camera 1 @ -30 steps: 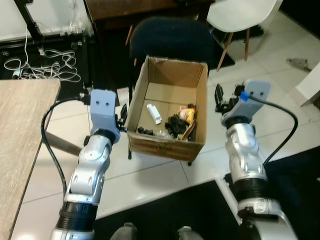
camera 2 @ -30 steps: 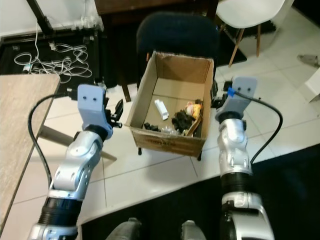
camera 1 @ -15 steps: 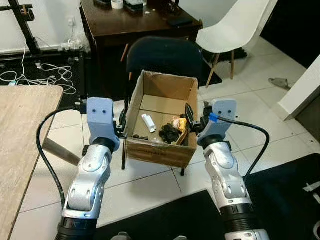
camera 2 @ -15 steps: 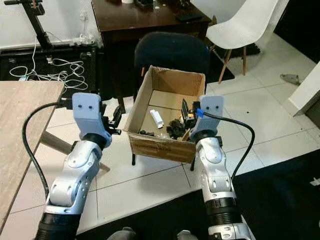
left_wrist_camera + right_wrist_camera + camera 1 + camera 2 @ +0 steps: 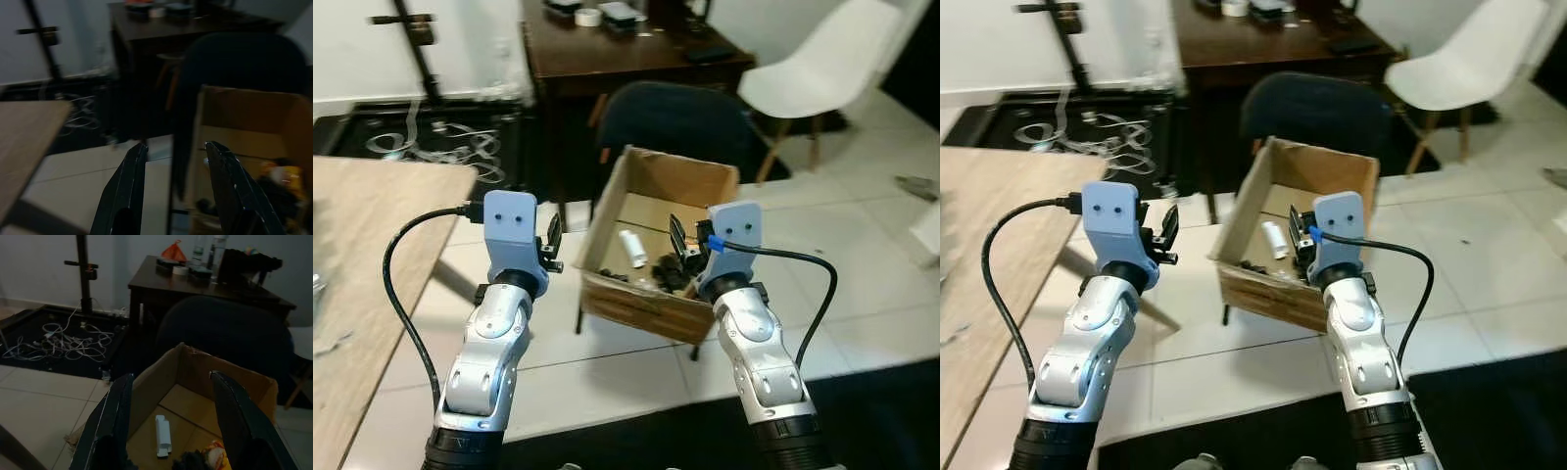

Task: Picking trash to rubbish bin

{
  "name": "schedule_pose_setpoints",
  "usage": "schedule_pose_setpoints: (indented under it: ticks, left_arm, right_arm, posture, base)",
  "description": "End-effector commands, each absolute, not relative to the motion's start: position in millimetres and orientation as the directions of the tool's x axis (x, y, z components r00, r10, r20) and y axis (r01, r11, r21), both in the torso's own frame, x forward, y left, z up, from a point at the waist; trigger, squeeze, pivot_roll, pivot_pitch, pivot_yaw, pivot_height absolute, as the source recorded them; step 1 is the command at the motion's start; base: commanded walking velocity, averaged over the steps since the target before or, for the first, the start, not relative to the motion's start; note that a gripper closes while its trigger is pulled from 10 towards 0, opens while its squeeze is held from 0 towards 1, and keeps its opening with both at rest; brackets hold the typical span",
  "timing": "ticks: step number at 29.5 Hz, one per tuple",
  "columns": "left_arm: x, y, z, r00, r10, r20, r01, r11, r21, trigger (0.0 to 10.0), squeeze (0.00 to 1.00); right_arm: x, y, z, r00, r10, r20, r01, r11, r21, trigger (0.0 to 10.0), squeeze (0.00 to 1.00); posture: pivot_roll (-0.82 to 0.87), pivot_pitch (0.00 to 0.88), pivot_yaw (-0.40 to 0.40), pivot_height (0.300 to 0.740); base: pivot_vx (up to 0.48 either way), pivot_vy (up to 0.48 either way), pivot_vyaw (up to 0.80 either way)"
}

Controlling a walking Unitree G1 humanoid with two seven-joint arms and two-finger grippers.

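A cardboard box (image 5: 628,302) sits on a dark chair (image 5: 677,113). It holds a white piece (image 5: 631,248), black scraps (image 5: 668,271) and a yellow wrapper (image 5: 215,454). My left gripper (image 5: 551,245) hangs open to the left of the box, apart from its wall, with nothing between its fingers (image 5: 128,183). My right gripper (image 5: 682,248) is open over the box's near right corner, its fingers (image 5: 113,416) pointing across the box's inside, empty.
A wooden table (image 5: 362,274) runs along my left. Behind the chair stands a dark desk (image 5: 617,54) with small items on it. A white chair (image 5: 822,69) is at the back right. Loose cables (image 5: 450,147) lie on a dark mat by a black stand (image 5: 416,39).
The view has swung and shifted. My right gripper has come in from the right of the box to above its near right corner. My left gripper stays left of the box.
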State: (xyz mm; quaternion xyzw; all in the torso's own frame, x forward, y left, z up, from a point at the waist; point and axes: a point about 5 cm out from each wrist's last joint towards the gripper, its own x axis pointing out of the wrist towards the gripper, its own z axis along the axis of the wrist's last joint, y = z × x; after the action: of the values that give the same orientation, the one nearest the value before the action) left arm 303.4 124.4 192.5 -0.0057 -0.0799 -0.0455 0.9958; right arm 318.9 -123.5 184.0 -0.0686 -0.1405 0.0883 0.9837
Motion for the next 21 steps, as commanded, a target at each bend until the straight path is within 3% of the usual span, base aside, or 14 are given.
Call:
schedule_pose_setpoints:
  ticks: [1, 6, 21]
  left_arm:
    - [301.4, 120.8, 192.4, 0.983, -0.095, 0.155, 0.098, 0.995, -0.012, 10.0, 0.00]
    - [299.9, 119.3, 196.1, 0.981, -0.112, 0.156, 0.112, 0.994, 0.008, 10.0, 0.00]
    - [296.8, 119.4, 195.8, 0.982, -0.116, 0.146, 0.116, 0.993, 0.009, 10.0, 0.00]
  right_arm:
    - [316.1, -121.7, 185.1, 0.942, 0.204, 0.265, -0.161, 0.971, -0.177, 10.0, 0.00]
    - [314.0, -120.7, 186.5, 0.950, 0.184, 0.252, -0.159, 0.980, -0.116, 10.0, 0.00]
    - [312.1, -119.3, 182.4, 0.955, 0.201, 0.217, -0.171, 0.974, -0.151, 10.0, 0.00]
  posture:
    - [0.08, 0.119, 0.002, 0.740]
    - [0.08, 0.119, 0.005, 0.740]
    - [0.08, 0.117, 0.006, 0.740]
  base:
    - [0.000, 0.000, 0.80]
    - [0.000, 0.000, 0.80]
    - [0.000, 0.000, 0.80]
